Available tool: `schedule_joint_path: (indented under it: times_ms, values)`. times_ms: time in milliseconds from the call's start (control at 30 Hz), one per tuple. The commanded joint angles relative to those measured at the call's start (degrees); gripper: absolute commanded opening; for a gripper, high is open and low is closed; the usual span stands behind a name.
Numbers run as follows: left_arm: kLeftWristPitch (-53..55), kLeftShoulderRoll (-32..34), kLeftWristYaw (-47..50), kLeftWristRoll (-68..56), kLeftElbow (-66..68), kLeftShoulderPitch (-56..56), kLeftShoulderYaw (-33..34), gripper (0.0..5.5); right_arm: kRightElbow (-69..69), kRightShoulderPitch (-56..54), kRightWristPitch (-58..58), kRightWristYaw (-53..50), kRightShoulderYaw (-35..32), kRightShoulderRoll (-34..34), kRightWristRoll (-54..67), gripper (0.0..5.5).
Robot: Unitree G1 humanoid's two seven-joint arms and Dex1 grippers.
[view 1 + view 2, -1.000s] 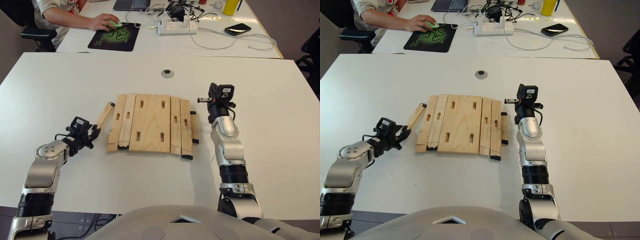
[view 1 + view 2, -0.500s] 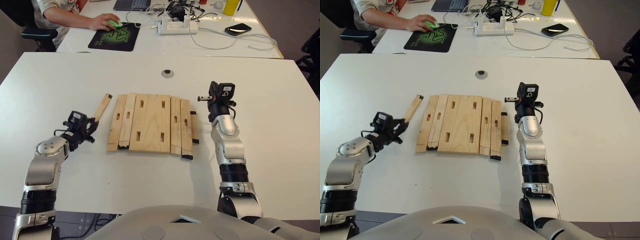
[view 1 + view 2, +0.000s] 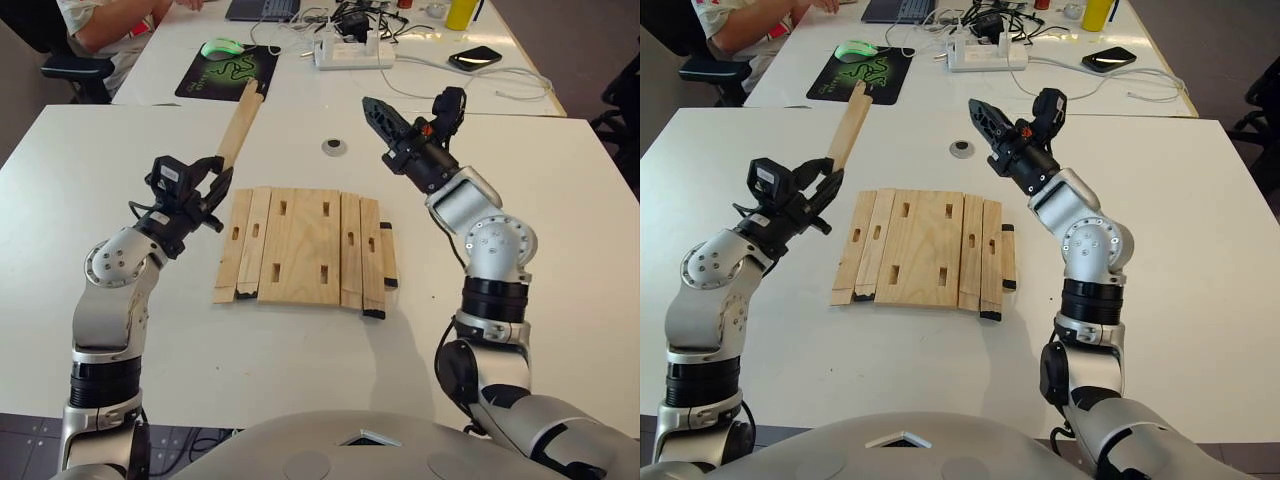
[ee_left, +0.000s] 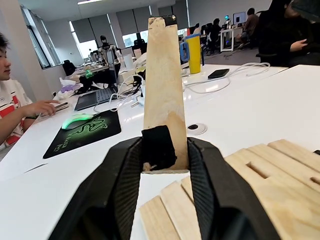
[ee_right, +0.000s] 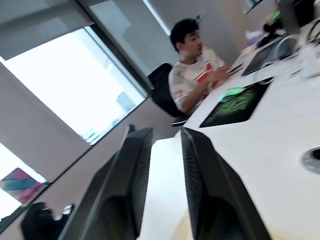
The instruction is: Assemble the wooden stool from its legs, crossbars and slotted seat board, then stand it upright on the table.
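Note:
The slotted seat board [image 3: 300,245] lies flat mid-table, with loose wooden legs and crossbars [image 3: 243,245] [image 3: 371,255] lined up against both its sides. My left gripper [image 3: 205,188] is raised left of the boards and shut on the lower end of one wooden leg [image 3: 238,125], which points up and away. In the left wrist view that leg [image 4: 162,90] stands clamped between the black fingers [image 4: 125,175]. My right gripper [image 3: 380,118] hangs in the air over the far part of the table, pointing left, open with nothing between its fingers [image 5: 125,185].
A round metal grommet [image 3: 335,147] sits in the tabletop [image 3: 560,210] beyond the boards. A second desk behind holds a mouse pad [image 3: 228,72], a power strip [image 3: 355,55] with cables and a phone [image 3: 475,58]. Bare tabletop lies on both sides.
My left gripper has lifted the leg off the table and tilted it upward. My right arm has swung up from beside the boards, its gripper now pointing left in the air.

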Motion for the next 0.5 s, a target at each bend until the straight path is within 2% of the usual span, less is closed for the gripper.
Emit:
schedule_joint_path:
  times_ms: [33, 233, 500]
  values:
    - [-1.26, -2.52, -2.16, -3.1, -5.4, -1.24, -4.07, 1.38, 0.55, -5.5, 11.74, -4.08, -3.65, -2.28, 17.84, 1.72]
    - [-0.86, -3.68, -2.67, -4.87, -8.35, -1.82, -6.66, 1.38, 1.19, -5.22, 13.01, -13.51, -2.49, -0.67, 29.7, 2.6]
    - [-0.72, -3.53, -1.99, -5.19, -9.82, -1.71, -7.13, 1.38, 1.57, -4.11, 9.97, -19.35, -1.35, -1.25, 32.0, 2.63]
